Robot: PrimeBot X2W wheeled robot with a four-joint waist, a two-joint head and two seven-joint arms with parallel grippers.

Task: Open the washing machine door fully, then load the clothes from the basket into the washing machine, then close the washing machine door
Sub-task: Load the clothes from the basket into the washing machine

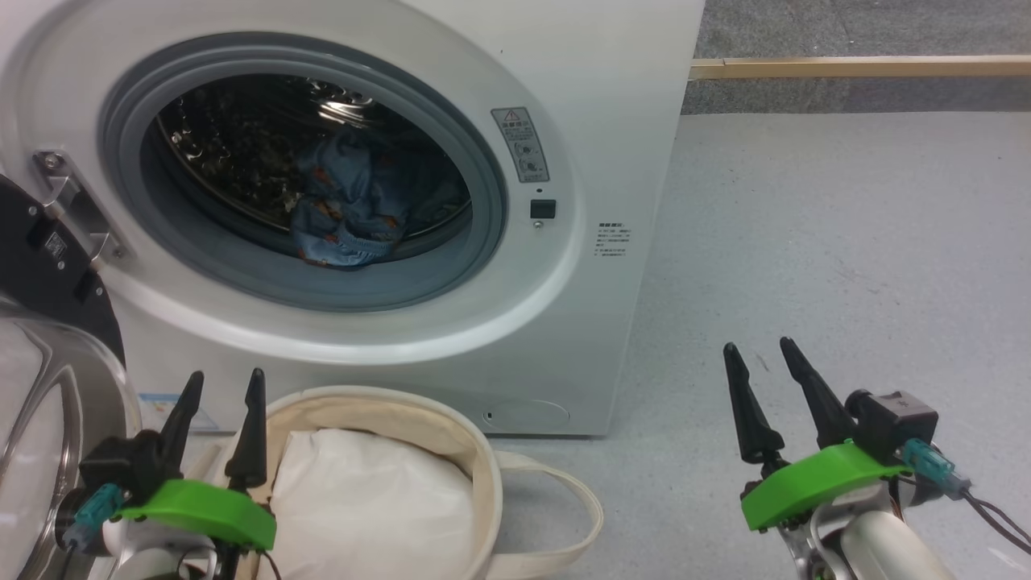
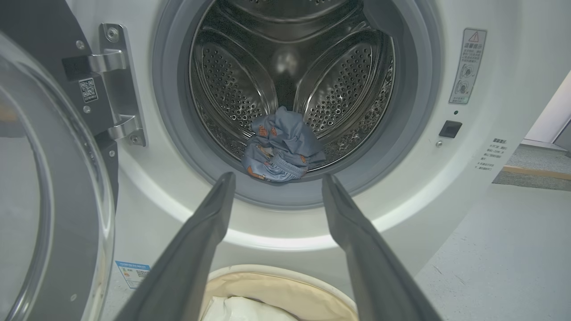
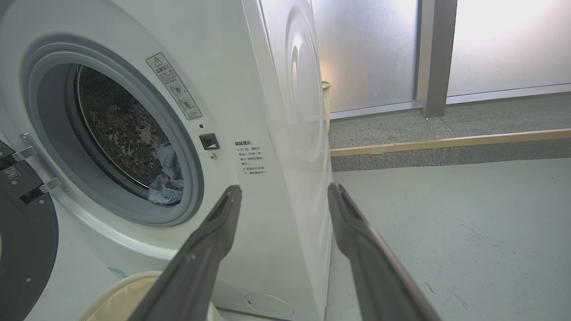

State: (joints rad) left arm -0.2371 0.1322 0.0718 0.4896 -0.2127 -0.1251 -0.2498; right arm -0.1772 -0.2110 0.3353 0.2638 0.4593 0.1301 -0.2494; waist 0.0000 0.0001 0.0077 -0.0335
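Bunched low in perforated steel drum (image 1: pixel 242 137) of white front-loading washing machine (image 1: pixel 612 161), left of frame centre: light-blue fabric clothes (image 1: pixel 346 205) with orange figures. Lower corners: left claw (image 1: pixel 227 377), right claw (image 1: pixel 757 345), both released, empty.

Black-rimmed round glass door (image 1: pixel 40 278) cut off left of the left gripper (image 1: pixel 227 374), cream canvas basket (image 1: pixel 483 459) cropped right of it
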